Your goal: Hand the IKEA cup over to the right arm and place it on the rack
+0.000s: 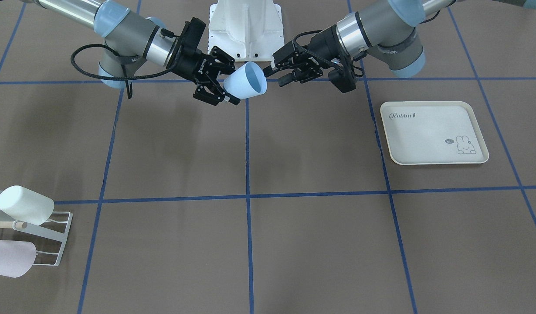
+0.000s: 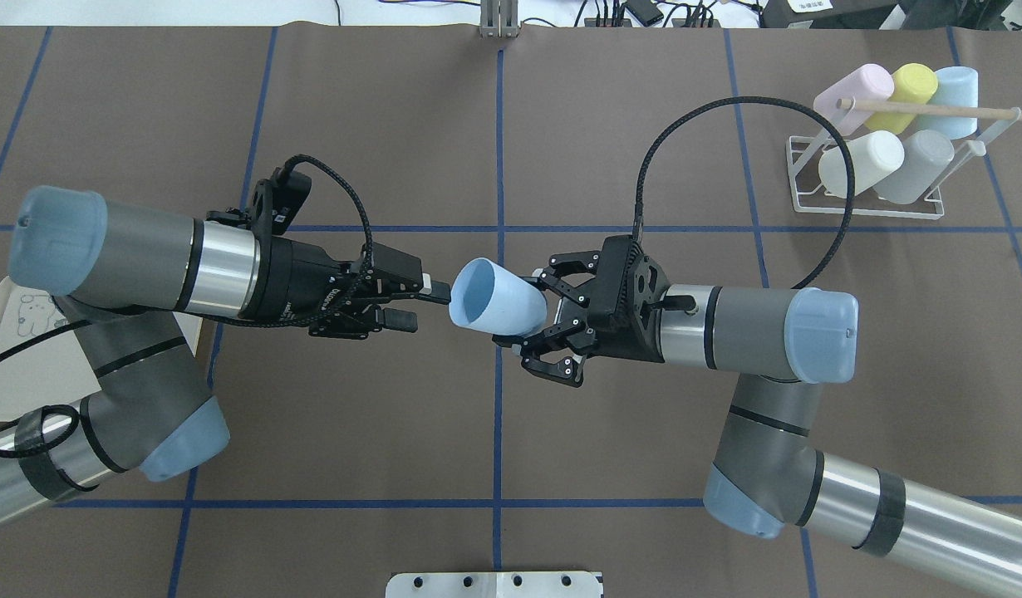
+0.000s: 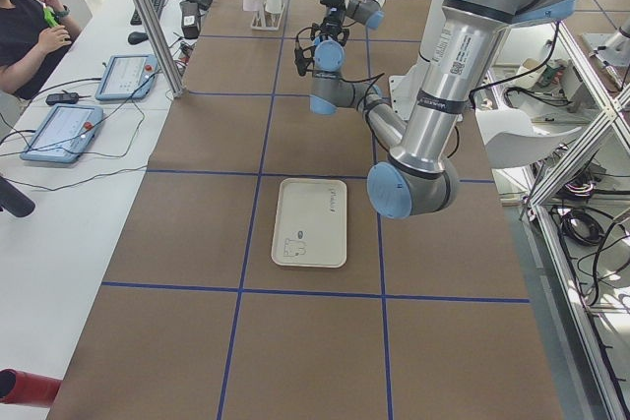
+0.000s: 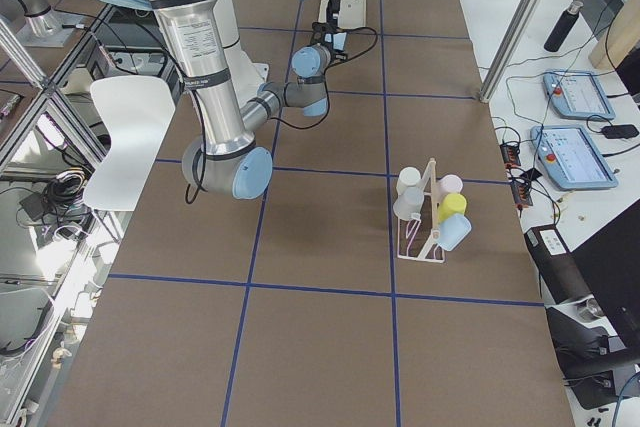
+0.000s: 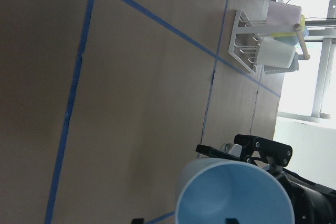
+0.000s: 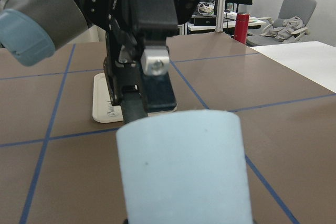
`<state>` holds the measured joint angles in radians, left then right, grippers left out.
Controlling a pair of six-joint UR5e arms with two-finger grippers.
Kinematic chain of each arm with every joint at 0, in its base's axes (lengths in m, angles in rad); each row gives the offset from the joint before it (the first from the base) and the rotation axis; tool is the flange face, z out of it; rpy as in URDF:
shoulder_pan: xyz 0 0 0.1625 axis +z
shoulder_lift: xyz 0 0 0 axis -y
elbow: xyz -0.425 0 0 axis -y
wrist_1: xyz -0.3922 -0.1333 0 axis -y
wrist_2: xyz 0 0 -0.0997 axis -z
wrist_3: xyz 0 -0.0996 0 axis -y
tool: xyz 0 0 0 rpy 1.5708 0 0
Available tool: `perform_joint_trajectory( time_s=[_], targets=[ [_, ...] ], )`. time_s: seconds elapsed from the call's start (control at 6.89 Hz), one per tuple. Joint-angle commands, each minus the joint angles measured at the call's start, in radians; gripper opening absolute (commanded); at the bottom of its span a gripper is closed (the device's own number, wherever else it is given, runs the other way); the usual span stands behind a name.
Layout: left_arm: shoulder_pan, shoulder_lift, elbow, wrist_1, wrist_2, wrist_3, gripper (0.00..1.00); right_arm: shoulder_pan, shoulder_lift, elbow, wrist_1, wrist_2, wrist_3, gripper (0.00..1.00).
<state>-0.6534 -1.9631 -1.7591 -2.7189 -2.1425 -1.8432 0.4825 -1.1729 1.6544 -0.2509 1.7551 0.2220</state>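
Overhead: cup (image 2: pixel 498 309) hangs over the table's middle, on its side. Long axis runs arm to arm, mouth toward left gripper (image 2: pixel 428 305), base clamped in right gripper (image 2: pixel 534 311). Rack (image 2: pixel 868 213) is at the far right corner, well apart.

Front-facing: one left fingertip sits at the rim.

Left wrist: left fingers spread wide, straddling the rim wall, holding nothing.

You'd want the left backed straight out along that axis first.
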Motion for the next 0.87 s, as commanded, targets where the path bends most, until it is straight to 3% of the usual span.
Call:
perform_joint_trajectory(
  time_s=[0.0,0.29,0.58,0.73],
  targets=[
    [-0.119,0.086,-0.003,0.04,-0.098,0.106,1.0,0.076,-0.02,0.005,-0.142,-0.006,-0.125,0.27],
    [-0.21,0.224,-0.003,0.169,-0.099,0.442,1.0,0.149,-0.057,0.062,-0.383,-0.008,-0.288,0.23],
    [-0.347,0.384,-0.003,0.286,-0.088,0.899,1.0,0.284,-0.15,0.27,-0.801,-0.012,-0.608,0.23],
    [-0.433,0.468,0.001,0.286,-0.088,1.077,1.0,0.356,-0.189,0.339,-0.935,-0.012,-0.78,0.23]
  ],
)
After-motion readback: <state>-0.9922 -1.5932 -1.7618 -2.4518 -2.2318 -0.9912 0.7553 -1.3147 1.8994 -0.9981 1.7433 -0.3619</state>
